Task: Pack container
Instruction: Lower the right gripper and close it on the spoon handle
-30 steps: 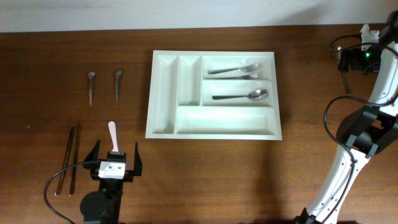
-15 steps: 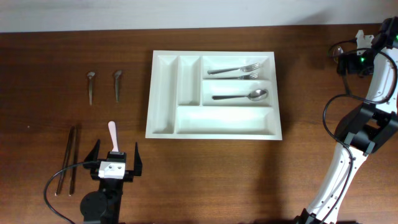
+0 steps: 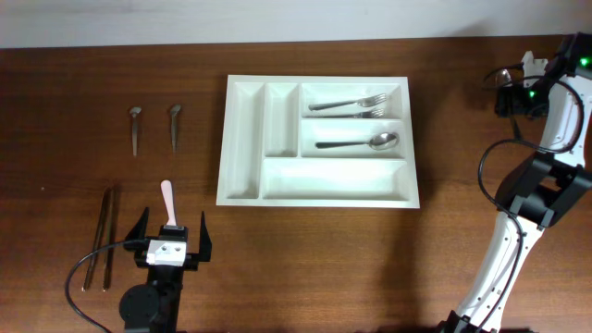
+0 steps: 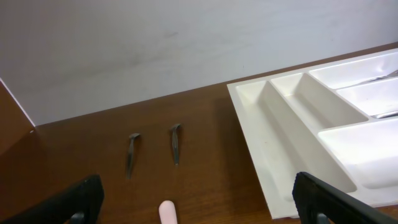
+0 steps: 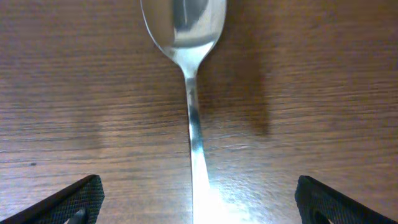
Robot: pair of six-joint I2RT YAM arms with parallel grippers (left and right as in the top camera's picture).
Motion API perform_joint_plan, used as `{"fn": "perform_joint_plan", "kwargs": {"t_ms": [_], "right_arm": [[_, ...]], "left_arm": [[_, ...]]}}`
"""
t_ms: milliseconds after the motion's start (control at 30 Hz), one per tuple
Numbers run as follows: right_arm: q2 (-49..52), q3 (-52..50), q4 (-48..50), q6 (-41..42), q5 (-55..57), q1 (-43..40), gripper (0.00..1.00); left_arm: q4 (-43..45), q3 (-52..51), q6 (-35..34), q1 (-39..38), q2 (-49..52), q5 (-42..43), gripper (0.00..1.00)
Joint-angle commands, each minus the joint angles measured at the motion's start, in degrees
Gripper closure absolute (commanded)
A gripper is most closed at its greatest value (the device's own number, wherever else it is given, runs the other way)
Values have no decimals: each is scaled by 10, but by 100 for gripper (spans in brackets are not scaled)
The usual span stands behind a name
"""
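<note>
Steel spoon (image 5: 185, 37) on worktop (image 5: 323, 93), centred under right tool (image 5: 199, 202), spread wide; looks like pickup step, next lower and pinch it for container (image 3: 319, 201); left tool (image 3: 172, 231) also spread, empty.

Dark brown wooden table (image 3: 305, 259), plain white wall (image 4: 186, 43) behind it. Far left: 2 short grey metal utensils (image 3: 135, 129) (image 3: 174, 126), side by side, slightly apart, heads twd the wall. Nearer, left: pair of long thin dark sticks (image 3: 108, 231), close tog., approx. parallel. Just right of them: pale pink-white handled piece (image 3: 166, 199). Centre-right: 2 steel forks (image 3: 347, 103) (image 3: 370, 113), tines to the right; steel spoon (image 3: 356, 143) below them, bowl right. Separate shiny steel spoon (image 5: 194, 137) flat on the wood in the right wrist view.
</note>
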Motion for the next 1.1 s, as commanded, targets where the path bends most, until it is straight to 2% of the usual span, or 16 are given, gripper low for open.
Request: {"fn": "perform_joint_plan", "kwargs": {"t_ms": [0, 867, 1067], "right_arm": [[13, -9, -2, -4, -6, -1, 1], [13, -52, 8, -4, 5, -1, 1], [13, -59, 8, -22, 76, 0, 1]], "left_arm": [[0, -5, -1, 2, -4, -4, 1], [0, -5, -1, 2, -4, -4, 1], [0, -5, -1, 2, -4, -4, 1]]}}
